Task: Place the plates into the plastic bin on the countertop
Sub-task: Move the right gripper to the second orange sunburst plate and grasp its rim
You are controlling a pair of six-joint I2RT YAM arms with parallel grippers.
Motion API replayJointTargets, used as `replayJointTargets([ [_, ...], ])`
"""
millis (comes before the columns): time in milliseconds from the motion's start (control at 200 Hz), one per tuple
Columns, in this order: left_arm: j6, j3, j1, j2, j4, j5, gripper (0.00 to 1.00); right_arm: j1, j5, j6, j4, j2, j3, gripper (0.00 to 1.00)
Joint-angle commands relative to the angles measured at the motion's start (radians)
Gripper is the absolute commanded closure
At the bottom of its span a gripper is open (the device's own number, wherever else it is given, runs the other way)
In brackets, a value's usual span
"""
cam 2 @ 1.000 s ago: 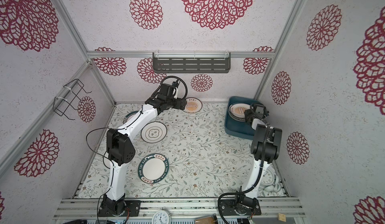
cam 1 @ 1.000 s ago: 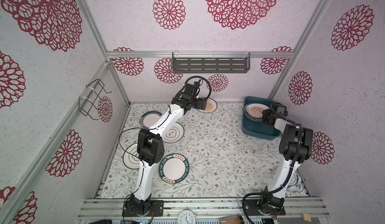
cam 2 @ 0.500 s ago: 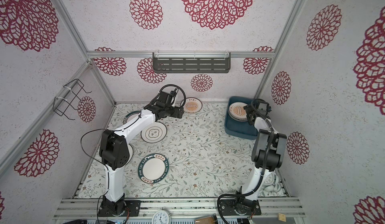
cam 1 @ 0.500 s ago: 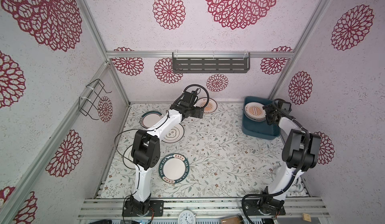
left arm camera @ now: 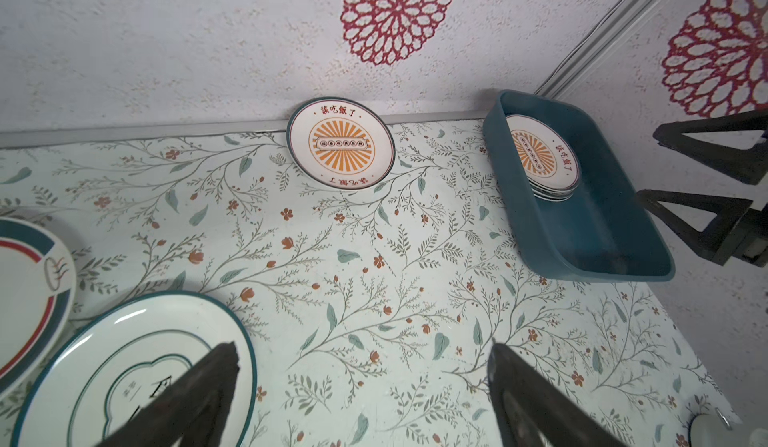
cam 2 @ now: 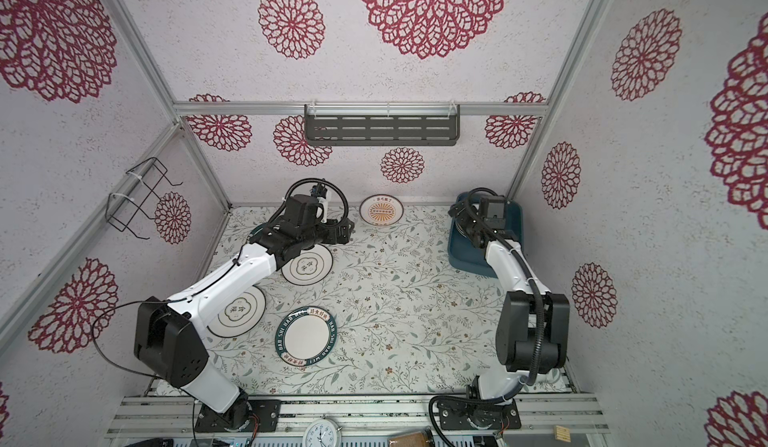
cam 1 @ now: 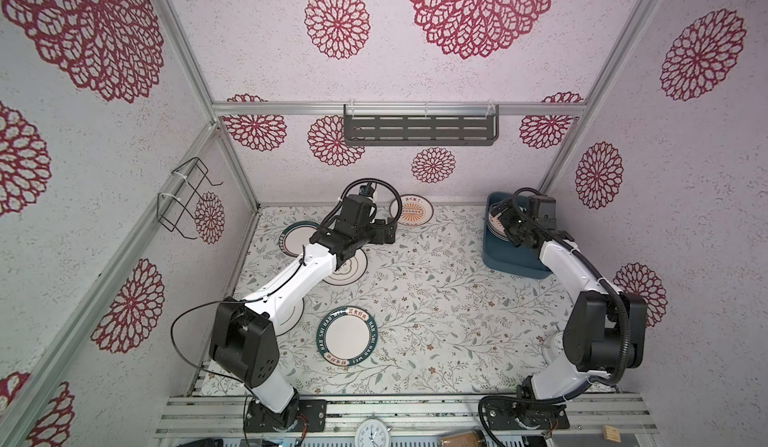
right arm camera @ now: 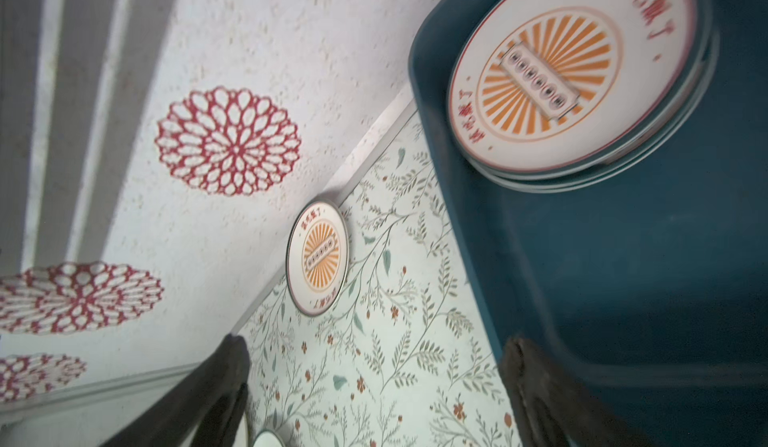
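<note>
Tabletop (cam 1: pixel 436 299): white with a leafy print. It carries the bin and the loose plates.
Bin (cam 1: pixel 505 264): dark teal, in the far right corner, with its long side along the right edge. Its inside shows in the left wrist view (left arm camera: pixel 582 233).
Stack (left arm camera: pixel 540 158): plates piled in the bin's far half, with an orange sunburst face on top (right arm camera: pixel 573 70).
Lettered plate (cam 1: pixel 347 337): green lettered rim, flat on the tabletop left of centre and towards the near edge.
Near clover plate (cam 2: pixel 237 310): by the left edge, partly under the left arm.
Far clover plate (cam 2: pixel 307 264): flat, just beyond the near clover plate and towards the middle. One left finger is over it in the left wrist view (left arm camera: pixel 124 341).
Banded plate (cam 1: pixel 296 240): towards the far left corner, mostly hidden by the left arm.
Sunburst plate (cam 1: pixel 411 212): at the middle of the far edge, against the foot of the wall. It tilts, leaning on the wall.
Left hand (left arm camera: pixel 361 353): jaws wide apart and empty, above bare tabletop between the far clover plate and the sunburst plate.
Right hand (right arm camera: pixel 376 343): jaws wide apart and holding nothing, over the bin's far end beside the stack (cam 1: pixel 500 212).
</note>
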Motion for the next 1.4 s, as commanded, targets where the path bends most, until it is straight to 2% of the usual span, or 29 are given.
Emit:
replayJointTargets([
  [0,-0.058,-0.073,-0.006,-0.082,0.058,-0.005,0.03,0.048,0.001,-0.011,0.032,-0.037,-0.014,0.01],
  [155,-0.079,-0.153,-0.005,-0.172,0.049,-0.032,0.03,0.125,-0.036,0.018,0.112,0.014,-0.011,0.01],
  [395,-0.082,-0.187,-0.004,-0.248,-0.007,-0.087,0.03,0.206,-0.087,0.069,0.192,0.211,0.105,0.02],
  [620,-0.08,-0.194,-0.004,-0.287,-0.048,-0.126,0.03,0.228,-0.171,0.2,0.423,0.43,0.198,0.07],
  [806,-0.083,-0.183,-0.004,-0.292,-0.073,-0.164,0.03,0.236,-0.164,0.225,0.393,0.591,0.343,0.1],
  [1031,-0.091,-0.181,-0.004,-0.294,-0.08,-0.203,0.03,0.241,-0.161,0.304,0.508,0.729,0.409,0.16],
  [1146,-0.098,-0.181,-0.003,-0.286,-0.081,-0.212,0.03,0.242,-0.163,0.322,0.508,0.809,0.49,0.19],
  [1396,-0.074,-0.129,-0.001,-0.237,-0.097,-0.213,0.03,0.248,-0.117,0.382,0.467,0.9,0.583,0.25],
])
